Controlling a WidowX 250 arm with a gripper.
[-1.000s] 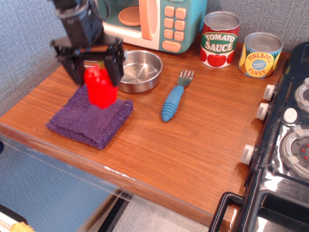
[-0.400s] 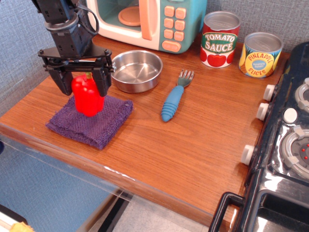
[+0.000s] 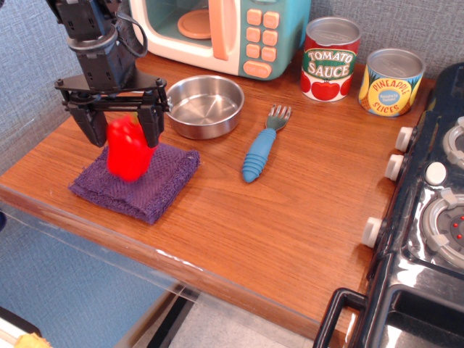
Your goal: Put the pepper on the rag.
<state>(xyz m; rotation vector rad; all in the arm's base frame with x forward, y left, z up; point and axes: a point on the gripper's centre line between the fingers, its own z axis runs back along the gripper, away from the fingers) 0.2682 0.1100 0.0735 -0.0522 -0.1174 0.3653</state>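
One red pepper | one rag | two cans | one pincer

Toy kitchen: microwave, stove.

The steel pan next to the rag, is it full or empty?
Empty: the steel pan shows only its bare shiny bottom, nothing inside.

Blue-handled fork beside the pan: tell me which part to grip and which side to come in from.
Grip the fork by its thick blue ribbed handle, not the thin metal tines. It lies flat on the table, handle toward the front edge and tines toward the microwave, so coming straight down from above looks best, fingers closing across the handle's width. The steel pan sits apart on its left, likely leaving room.
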